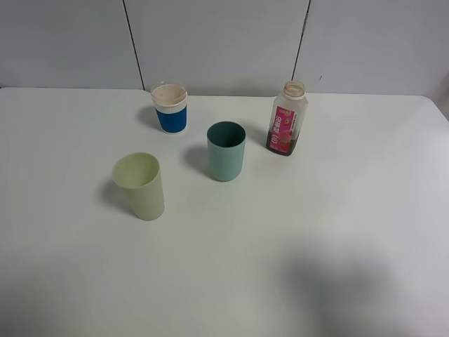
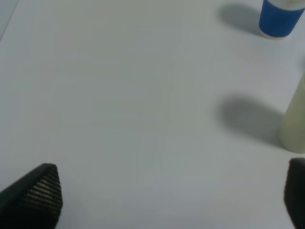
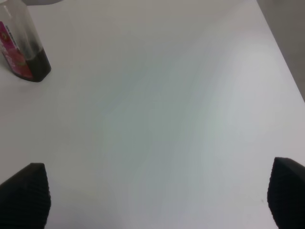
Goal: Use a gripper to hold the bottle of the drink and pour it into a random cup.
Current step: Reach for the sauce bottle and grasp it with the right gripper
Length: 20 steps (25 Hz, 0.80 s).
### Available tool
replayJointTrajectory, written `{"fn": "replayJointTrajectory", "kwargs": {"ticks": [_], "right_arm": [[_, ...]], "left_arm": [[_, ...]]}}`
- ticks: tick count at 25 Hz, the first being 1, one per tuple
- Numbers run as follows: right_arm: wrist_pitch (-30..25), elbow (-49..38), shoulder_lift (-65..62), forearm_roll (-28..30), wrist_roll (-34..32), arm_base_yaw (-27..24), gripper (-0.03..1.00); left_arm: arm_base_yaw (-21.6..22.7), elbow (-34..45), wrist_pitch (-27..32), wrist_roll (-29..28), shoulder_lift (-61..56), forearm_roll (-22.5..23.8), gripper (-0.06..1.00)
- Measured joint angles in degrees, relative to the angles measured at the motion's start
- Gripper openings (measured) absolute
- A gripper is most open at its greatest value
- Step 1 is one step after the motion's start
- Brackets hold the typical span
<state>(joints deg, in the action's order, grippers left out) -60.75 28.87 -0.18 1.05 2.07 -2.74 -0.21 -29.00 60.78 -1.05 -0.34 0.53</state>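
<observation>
The drink bottle (image 1: 287, 119), whitish with a pink-red label and brown liquid at its base, stands upright and capless at the back right of the table. It also shows in the right wrist view (image 3: 23, 47). The teal cup (image 1: 226, 150) stands upright left of it, near the table's middle. Neither arm appears in the exterior high view. My left gripper (image 2: 174, 198) is open over bare table, its black fingertips (image 2: 40, 191) wide apart. My right gripper (image 3: 157, 200) is open and empty, well short of the bottle.
A pale yellow-green tumbler (image 1: 139, 185) stands front left and shows in the left wrist view (image 2: 295, 119). A blue-banded white paper cup (image 1: 170, 107) stands at the back, also in the left wrist view (image 2: 280, 18). The white table (image 1: 316, 232) ends at a grey wall.
</observation>
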Motion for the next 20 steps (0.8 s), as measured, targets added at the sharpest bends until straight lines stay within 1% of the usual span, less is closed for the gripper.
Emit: {"fn": "replayJointTrajectory", "kwargs": {"ticks": [17,20], "right_arm": [[0.1,0.1,0.0,0.0,-0.2,0.0,0.89],[2.3,2.0,0.5,0.0,-0.8,0.0,0.89]], "left_arm": [[0.0,0.0,0.0,0.0,0.0,0.0,0.93],[0.0,0.0,0.0,0.0,0.0,0.0,0.93]]}}
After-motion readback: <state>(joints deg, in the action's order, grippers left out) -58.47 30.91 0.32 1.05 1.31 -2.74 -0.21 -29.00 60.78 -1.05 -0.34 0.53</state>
